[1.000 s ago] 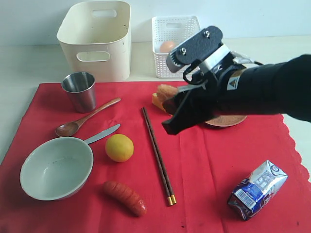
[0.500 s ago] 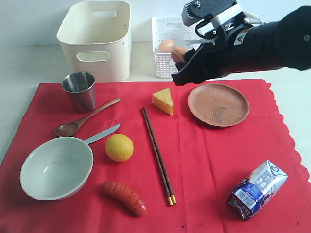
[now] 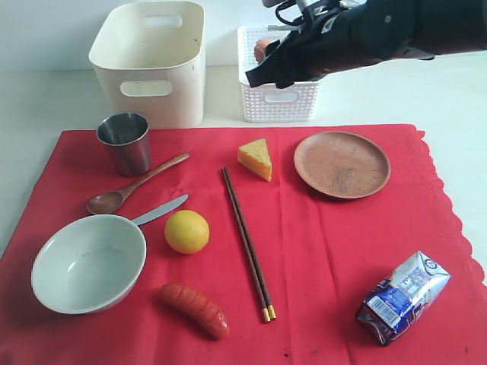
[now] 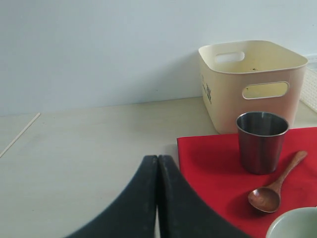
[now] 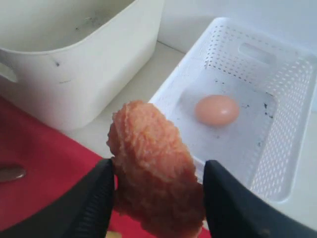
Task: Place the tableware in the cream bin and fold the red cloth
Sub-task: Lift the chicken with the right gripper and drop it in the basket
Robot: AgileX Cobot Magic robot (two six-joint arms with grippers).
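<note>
Exterior view: the right gripper (image 3: 266,65) hangs over the white lattice basket (image 3: 293,106), jaws grasping a crumbed orange-brown food piece (image 3: 262,48), apparently to clear food aside before the tableware is gathered. The cream bin (image 3: 152,68), smooth-walled with rounded corners, stands beside the basket, beyond the flat, unfolded red cloth (image 3: 327,258). On the cloth sit the steel cup (image 3: 124,142), wooden spoon (image 3: 137,185), table knife (image 3: 160,210), pale bowl (image 3: 87,262), gold-tipped chopsticks (image 3: 247,243) and round wooden plate (image 3: 342,163), none yet binned.

Left wrist view: the left gripper (image 4: 157,198), jaws clenched on nothing, is held well above the bare pale surface (image 4: 89,144) just off the cloth's edge, seemingly parked out of the way.

Right wrist view: the rough, crumbly piece is pinched by its flanks between the dark jaws above the basket's near rim. A smooth egg (image 5: 216,109) rests on the perforated floor.
</note>
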